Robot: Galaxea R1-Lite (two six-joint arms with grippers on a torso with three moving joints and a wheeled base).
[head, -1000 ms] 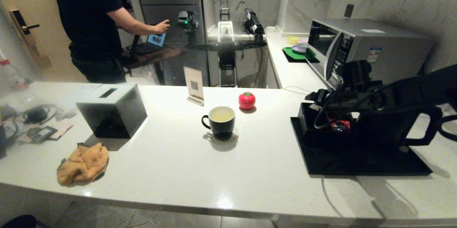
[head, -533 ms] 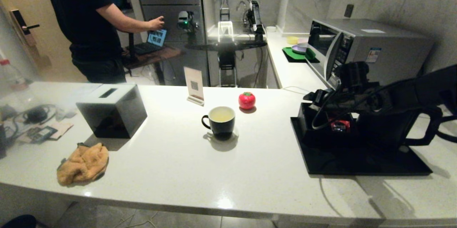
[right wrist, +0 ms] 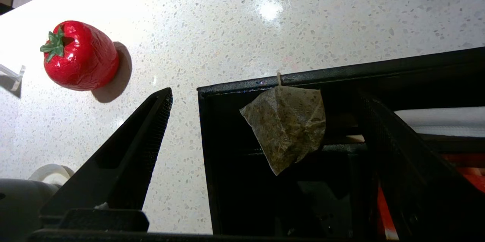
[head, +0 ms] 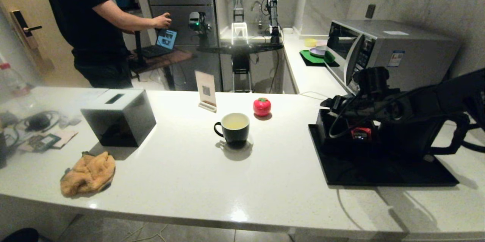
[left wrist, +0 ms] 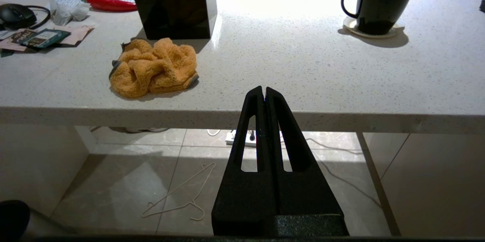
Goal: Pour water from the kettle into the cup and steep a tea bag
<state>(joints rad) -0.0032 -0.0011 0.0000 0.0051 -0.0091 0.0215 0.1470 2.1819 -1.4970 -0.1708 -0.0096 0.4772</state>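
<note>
**Water is in the cup; the tea bag is waiting to be picked**

The cup (head: 235, 126) is sitting on a pale coaster (left wrist: 396, 30) near the middle of the desk (head: 197, 174), and it is already holding pale yellowish water (head: 235, 121), so the pouring step is looking finished. The kettle (head: 424, 136) is standing on the black tray (head: 382, 172) at the robot's right, well apart from the cup and mostly hidden behind the right arm; its loop handle is showing toward the far right.

What is left, judging by the scene, is the steeping. The right gripper (right wrist: 261, 151) is hovering over the low black compartment box (head: 333, 130) on the tray, its jaws spread wide and grasping nothing. In the right wrist view a tea bag (right wrist: 290, 126) is hanging inside the box from its far wall, lying between the two open jaws but not yet pinched. The bag is going to need gripping, lifting out, carrying across to the cup and lowering into the water.

The left gripper (left wrist: 264, 94) is parked low in front of the desk edge, its jaws clenched together on nothing.

A red tomato-shaped object (head: 262, 106) is sitting just behind the cup, and an orange cloth (head: 88, 173) is lying toward the robot's left, both away from the bag's likely route.
</note>
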